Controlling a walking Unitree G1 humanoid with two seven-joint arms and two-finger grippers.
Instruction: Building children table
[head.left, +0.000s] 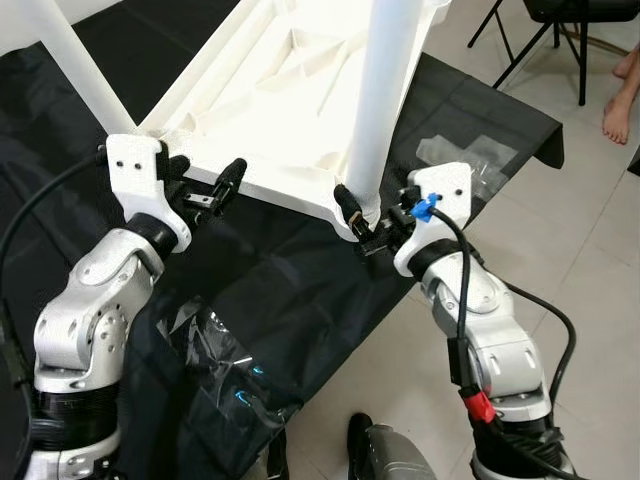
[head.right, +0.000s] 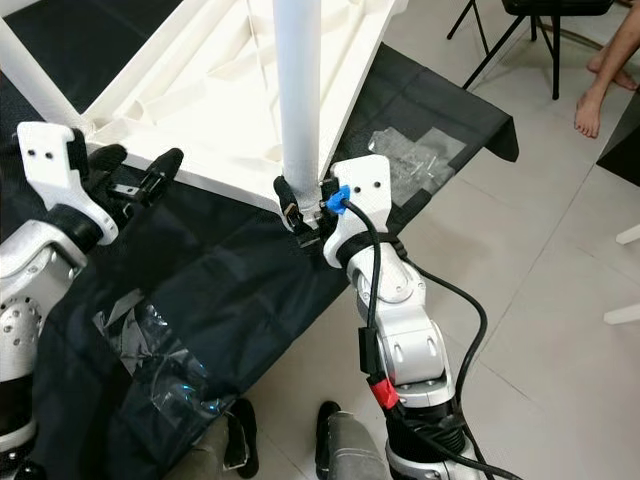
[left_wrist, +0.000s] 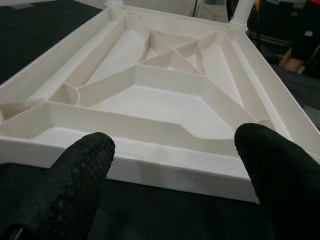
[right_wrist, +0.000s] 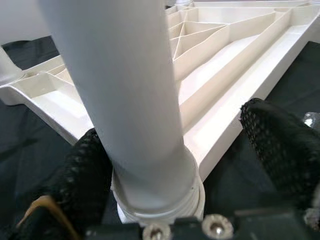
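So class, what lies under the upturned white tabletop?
A black sheet lies under the tabletop and spreads past its edges over the tiled floor. Clear plastic bags rest on the sheet nearby. Whatever is directly beneath the tabletop's middle is covered.

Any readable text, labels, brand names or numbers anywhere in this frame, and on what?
None can be read.
White plastic ribbed tabletop: no markings.
White cylindrical table leg: blank.
Clear plastic bag on the black cloth: no legible print.
Left hand and right hand: no lettering visible.
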